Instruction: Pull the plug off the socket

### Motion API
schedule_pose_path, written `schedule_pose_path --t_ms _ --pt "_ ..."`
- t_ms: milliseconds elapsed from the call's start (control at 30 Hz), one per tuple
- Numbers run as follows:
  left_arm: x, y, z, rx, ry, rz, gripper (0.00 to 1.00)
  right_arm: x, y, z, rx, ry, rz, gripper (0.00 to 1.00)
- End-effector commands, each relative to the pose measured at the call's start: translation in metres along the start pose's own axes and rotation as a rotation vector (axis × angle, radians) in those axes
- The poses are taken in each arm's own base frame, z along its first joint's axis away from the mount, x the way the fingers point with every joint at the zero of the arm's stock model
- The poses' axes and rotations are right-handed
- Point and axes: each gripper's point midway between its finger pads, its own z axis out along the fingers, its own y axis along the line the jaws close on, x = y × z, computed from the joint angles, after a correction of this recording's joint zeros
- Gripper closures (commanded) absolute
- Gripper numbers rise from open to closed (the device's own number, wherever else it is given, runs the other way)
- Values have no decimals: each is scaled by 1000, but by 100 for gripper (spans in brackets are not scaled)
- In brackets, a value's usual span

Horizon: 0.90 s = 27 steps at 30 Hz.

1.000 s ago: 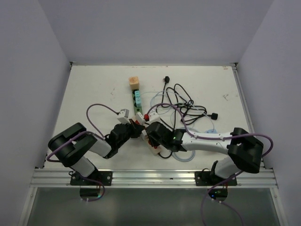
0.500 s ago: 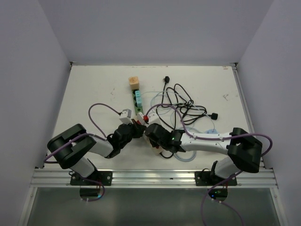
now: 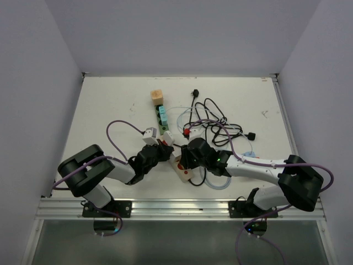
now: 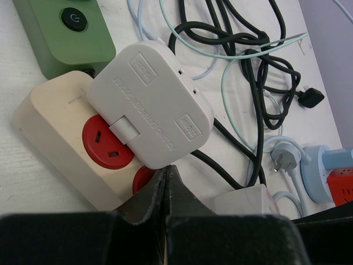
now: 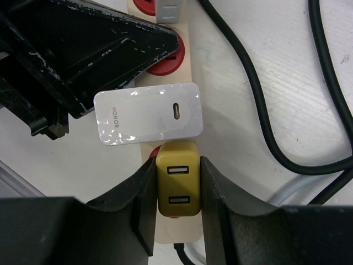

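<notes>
A cream power strip (image 5: 167, 231) with red sockets (image 4: 107, 144) lies on the table. A yellow two-port USB plug (image 5: 177, 186) stands over one red socket near the strip's cable end, and my right gripper (image 5: 176, 179) is shut on its two sides. Beside it sits a white HONOR charger (image 5: 148, 114). My left gripper (image 4: 166, 172) is shut with nothing in it, its tips down on the strip beside a large white adapter (image 4: 151, 105). In the top view the two grippers (image 3: 165, 150) (image 3: 186, 159) meet over the strip (image 3: 183, 174).
A green strip (image 4: 66, 30) and an orange block (image 3: 157, 97) lie behind. Tangled black cables (image 3: 215, 118), pale blue cords (image 4: 231, 94) and a blue adapter (image 4: 325, 172) spread to the right. A red connector sits on my right gripper's camera.
Both grippers and the strip have shifted a little to the right, and the right arm's elbow has swung right. The red connector on my right gripper's camera moved right too.
</notes>
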Motion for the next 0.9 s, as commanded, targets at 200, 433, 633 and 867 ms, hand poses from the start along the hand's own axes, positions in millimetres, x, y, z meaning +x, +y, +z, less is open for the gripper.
schedule_pose_path --t_ms 200,433,633,867 --pt "72 77 -31 -239 272 158 100 5 25 -8 -250 49 205 100" --pt "72 77 -30 -238 272 162 100 1 13 -8 -185 42 177 100" --pt "73 77 -29 -247 273 169 100 1 16 -16 -48 44 5 100" --pt "76 78 -26 -266 287 184 100 -1 29 -16 102 32 -159 100"
